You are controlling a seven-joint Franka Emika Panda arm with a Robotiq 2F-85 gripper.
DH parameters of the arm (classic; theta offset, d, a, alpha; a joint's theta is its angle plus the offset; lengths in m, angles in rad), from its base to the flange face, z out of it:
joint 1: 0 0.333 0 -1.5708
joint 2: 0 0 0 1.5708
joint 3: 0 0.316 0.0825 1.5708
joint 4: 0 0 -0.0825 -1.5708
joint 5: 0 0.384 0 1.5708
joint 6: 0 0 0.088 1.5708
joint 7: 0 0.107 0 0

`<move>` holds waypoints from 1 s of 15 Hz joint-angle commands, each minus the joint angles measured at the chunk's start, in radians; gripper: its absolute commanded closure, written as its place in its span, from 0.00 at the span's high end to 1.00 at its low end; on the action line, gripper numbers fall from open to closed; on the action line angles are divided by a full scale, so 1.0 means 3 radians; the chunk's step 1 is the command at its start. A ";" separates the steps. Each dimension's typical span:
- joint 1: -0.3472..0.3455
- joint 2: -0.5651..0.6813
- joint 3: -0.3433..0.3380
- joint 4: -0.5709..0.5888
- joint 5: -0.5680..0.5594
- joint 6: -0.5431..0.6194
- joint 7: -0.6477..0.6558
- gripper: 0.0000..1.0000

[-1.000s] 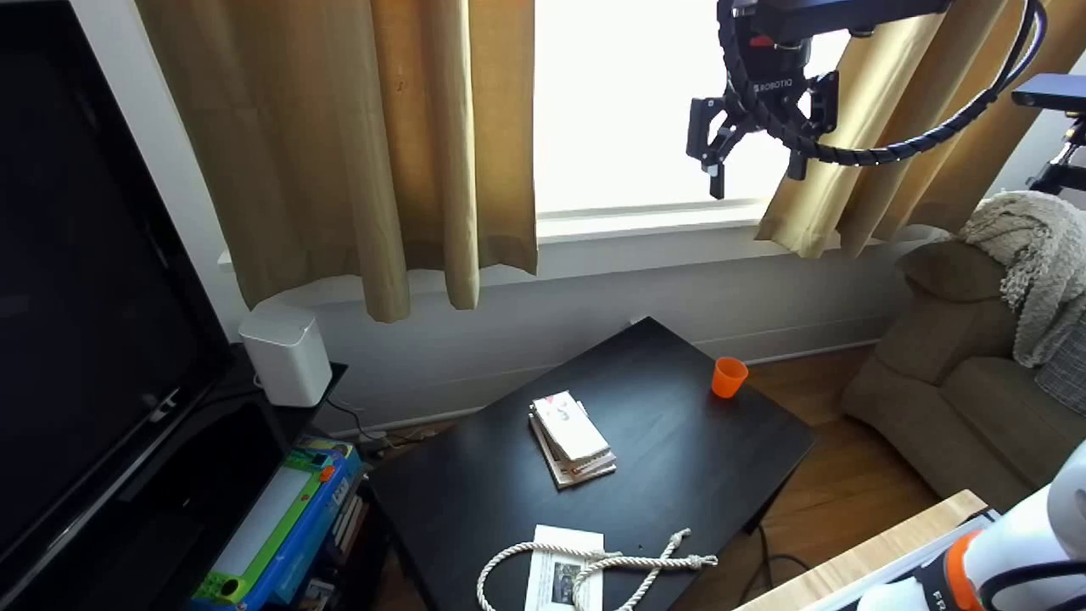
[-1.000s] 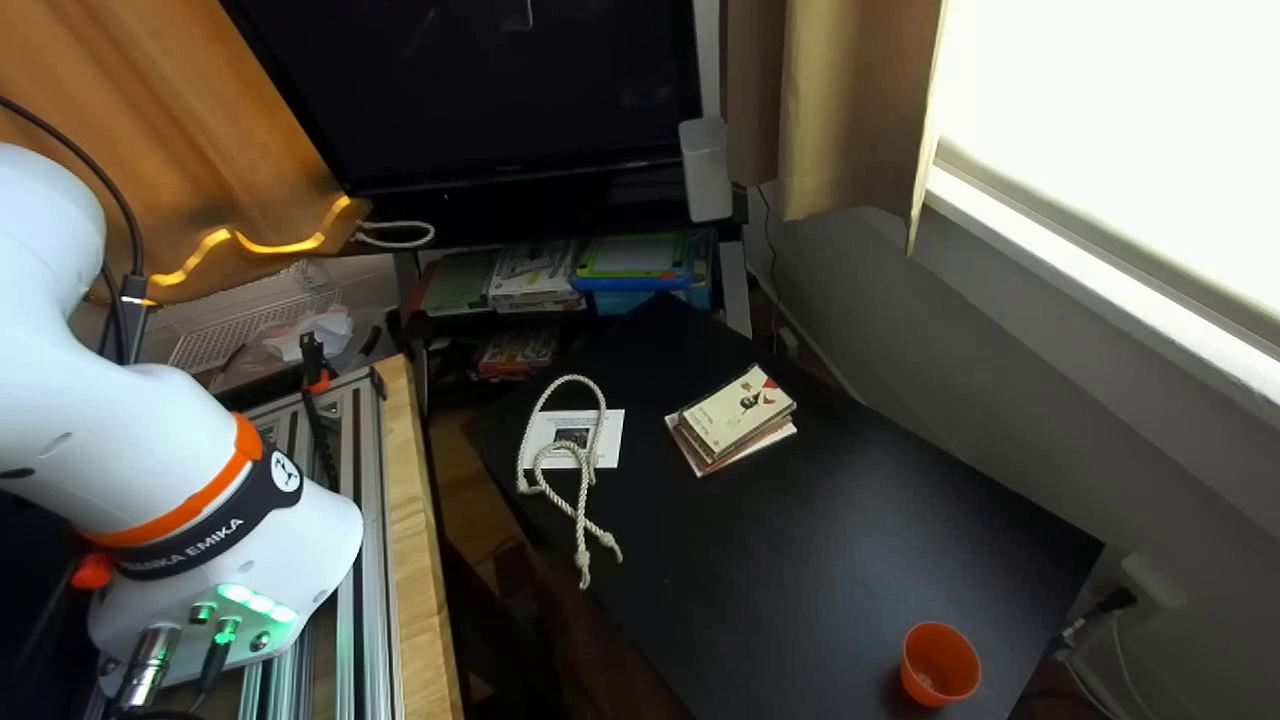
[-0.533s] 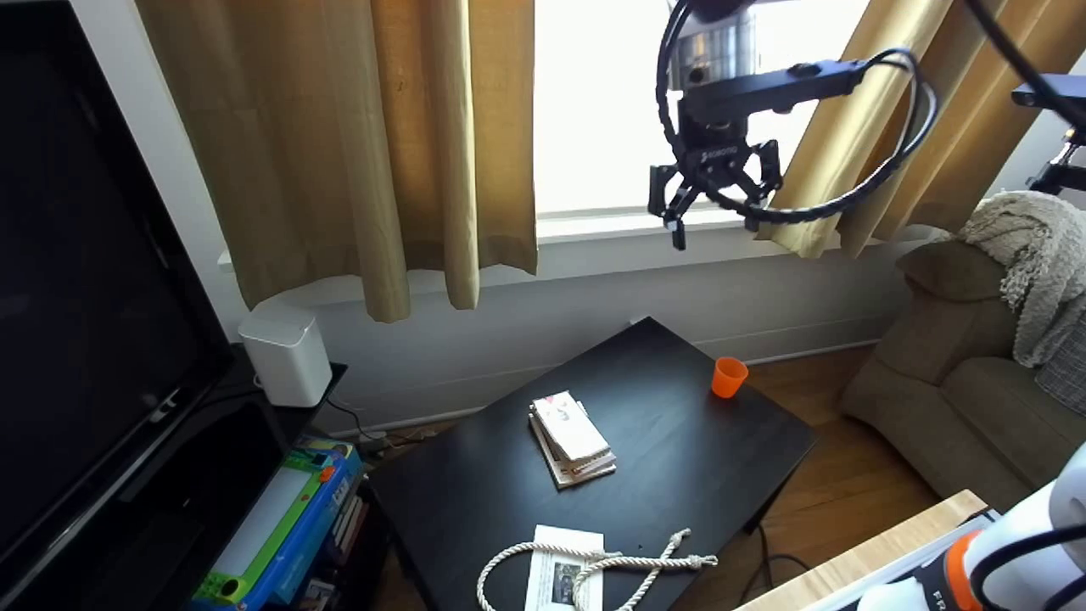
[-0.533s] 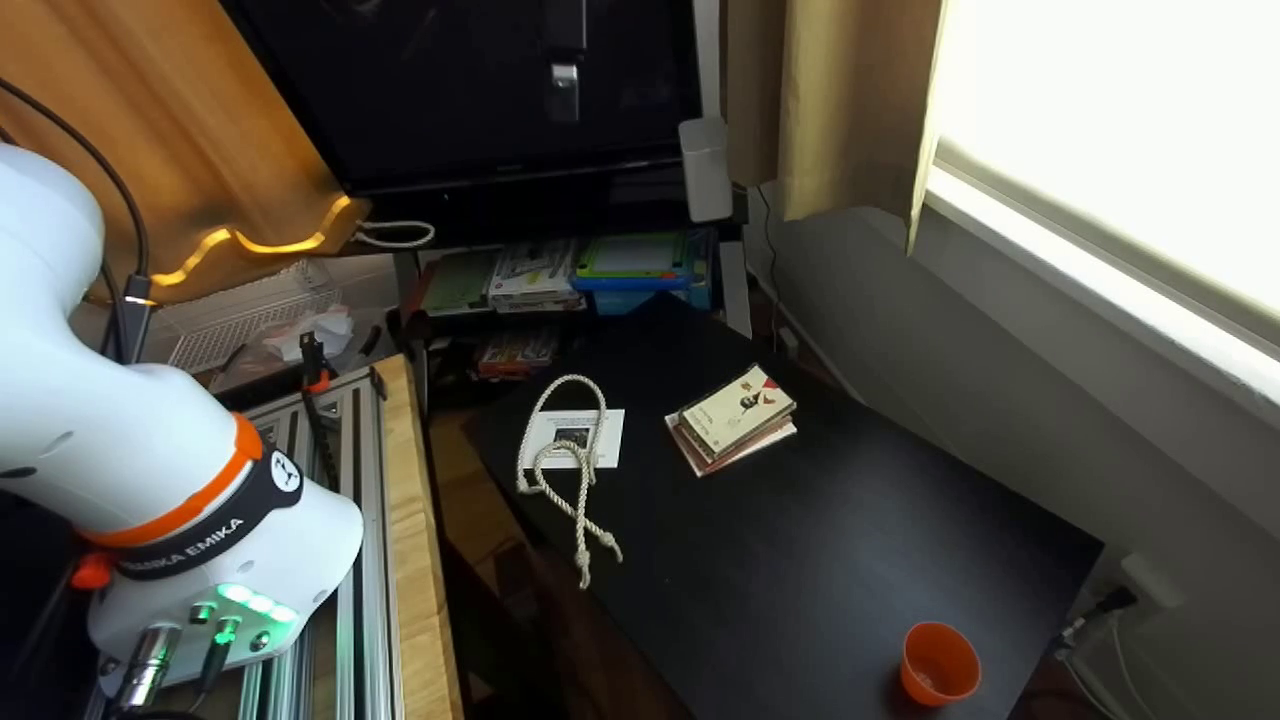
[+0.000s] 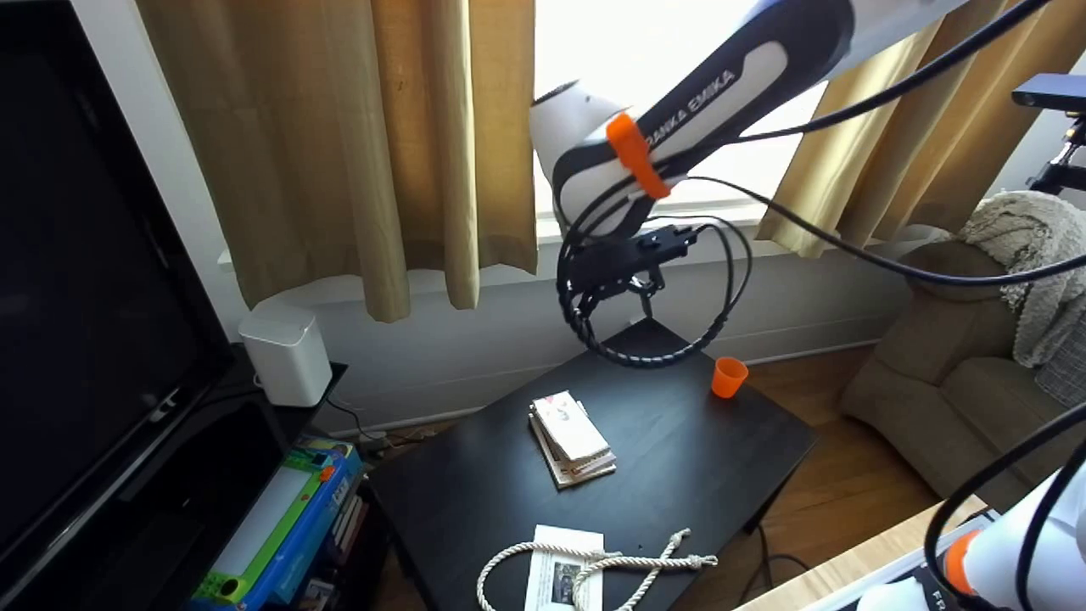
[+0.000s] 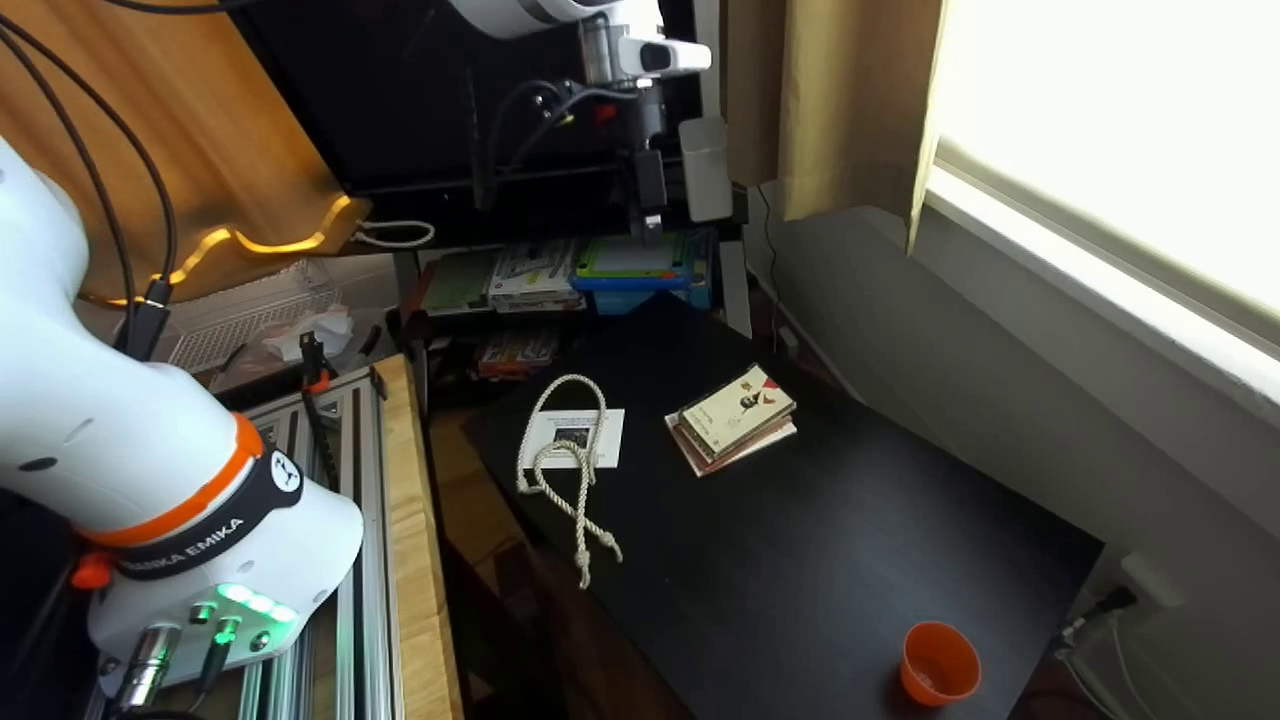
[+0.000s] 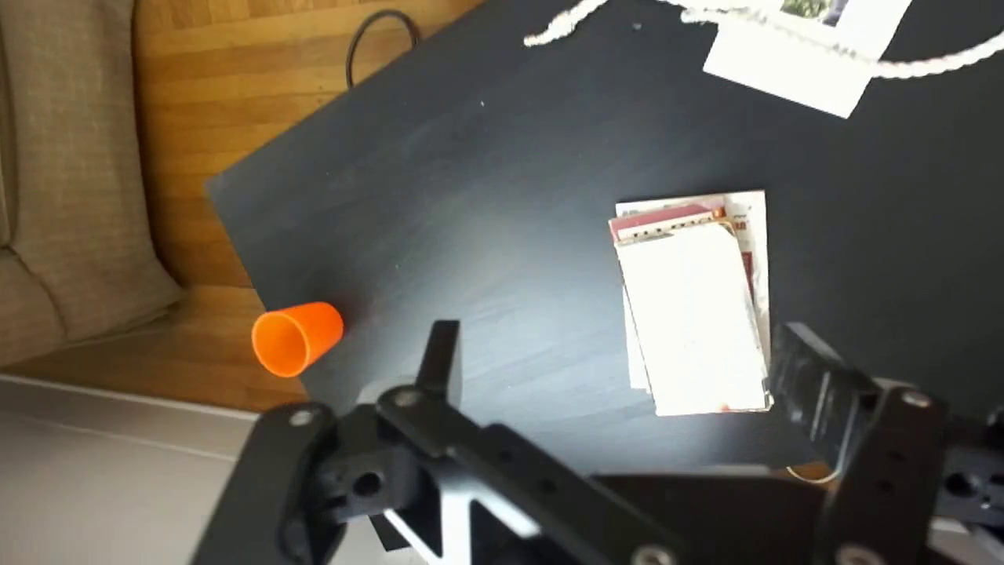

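Gripper (image 7: 620, 345) hangs well above the table (image 5: 679, 458), jaws wide apart. In the wrist view the stack of books (image 7: 694, 314) shows in the gap between the fingers (image 7: 443, 359), nearer the right-hand one; it lies lower, on the table, apart from both. Books flat, edges out of line, a pale cover on top. In an exterior view the stack sits about mid-table.

Orange cup (image 5: 729, 378): upright at the far right edge of the table, well apart from the stack. Rope (image 5: 649, 562): looped loosely over a printed sheet (image 6: 612, 440) on the near part of the table, two knotted ends pointing right.

Surroundings, same exterior view: television (image 5: 85, 297) at left, white box (image 5: 287, 356) just beyond it, brown sofa (image 5: 950, 382) at right under a pale throw (image 5: 1031, 229), bright window (image 5: 611, 42) on the far side behind the arm (image 5: 704, 95). A black cable (image 5: 636, 360) loops about the gripper there and hides part of it.
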 commanded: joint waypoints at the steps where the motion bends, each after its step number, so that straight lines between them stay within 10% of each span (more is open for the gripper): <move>1: 0.0379 0.0773 -0.0308 0.0398 -0.0592 0.0363 0.0507 1.00; 15: 0.0749 0.1111 -0.0600 0.0593 -0.0615 0.0474 0.0579 1.00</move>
